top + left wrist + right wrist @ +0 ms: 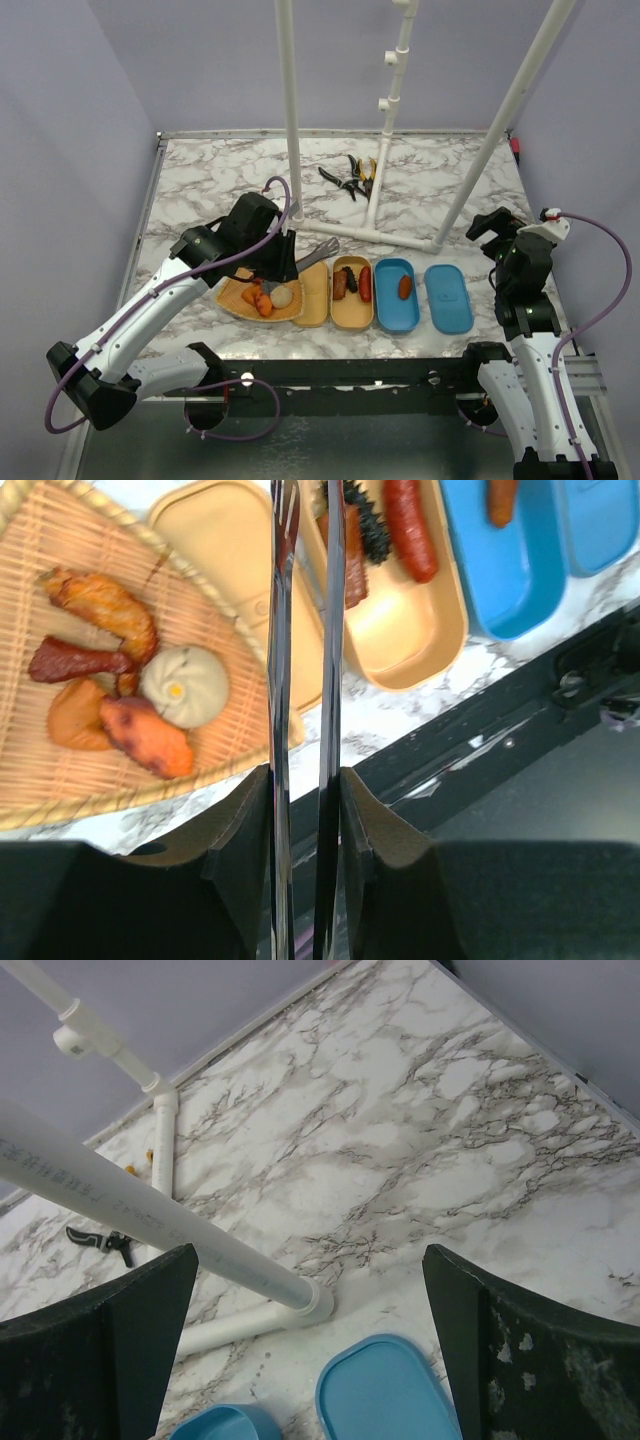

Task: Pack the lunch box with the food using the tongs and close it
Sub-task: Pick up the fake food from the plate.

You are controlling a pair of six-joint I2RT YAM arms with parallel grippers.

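Our left end effector pinches the tongs, tips above the tan box, seemingly placed to ferry food. Right of that box, our right end effector hangs spread wide.

The woven tray holds five bits of food: one round beige ball, one dark red piece and three orange pieces.

To the right of the tray are two open boxes. The beige box has three bits in it. The blue box has one.

There are two lids. The beige lid is right beside the tray. The blue lid is farthest from it.

One pair of tongs reaches past the tray's edge.
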